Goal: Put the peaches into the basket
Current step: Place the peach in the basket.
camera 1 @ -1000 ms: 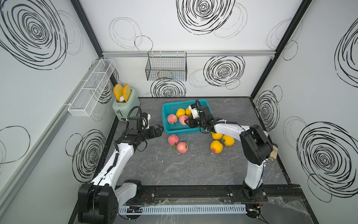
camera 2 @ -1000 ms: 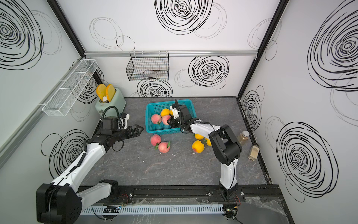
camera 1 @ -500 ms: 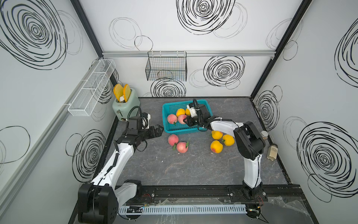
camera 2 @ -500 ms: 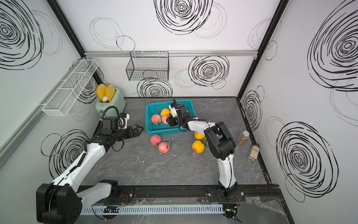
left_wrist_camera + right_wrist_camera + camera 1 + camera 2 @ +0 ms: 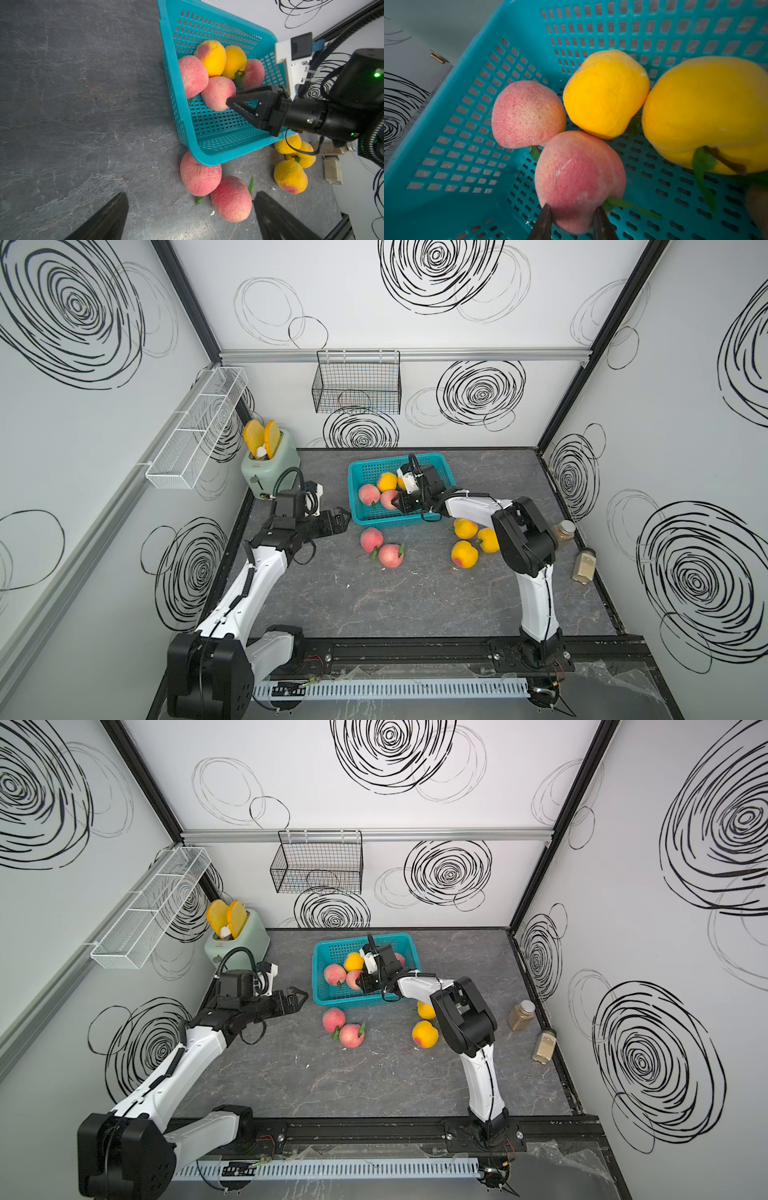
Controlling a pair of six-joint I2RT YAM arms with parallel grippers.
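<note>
The teal basket (image 5: 386,524) (image 5: 320,977) (image 5: 207,160) (image 5: 467,62) sits at the table's back middle. Inside it, my right gripper (image 5: 398,502) (image 5: 360,984) (image 5: 228,101) (image 5: 571,209) is shut on a pink peach (image 5: 388,499) (image 5: 217,93) (image 5: 577,176) low over the floor. Two more pink peaches (image 5: 368,494) (image 5: 527,114) and two yellow ones (image 5: 212,56) (image 5: 234,60) lie beside it. On the table lie two pink peaches (image 5: 371,539) (image 5: 390,556) and three yellow peaches (image 5: 465,528) (image 5: 487,540) (image 5: 464,553). My left gripper (image 5: 343,516) (image 5: 301,996) (image 5: 190,195) is open and empty, left of the basket's front corner.
A green toaster (image 5: 270,468) holding orange toast slices stands at the back left. A black wire basket (image 5: 357,385) hangs on the back wall and a white mesh rack (image 5: 197,431) on the left wall. Two spice jars (image 5: 563,531) (image 5: 584,568) stand by the right wall.
The right arm's elbow has swung left and the gripper has edged slightly left inside the basket, still holding the pink peach. The left arm has not moved.
</note>
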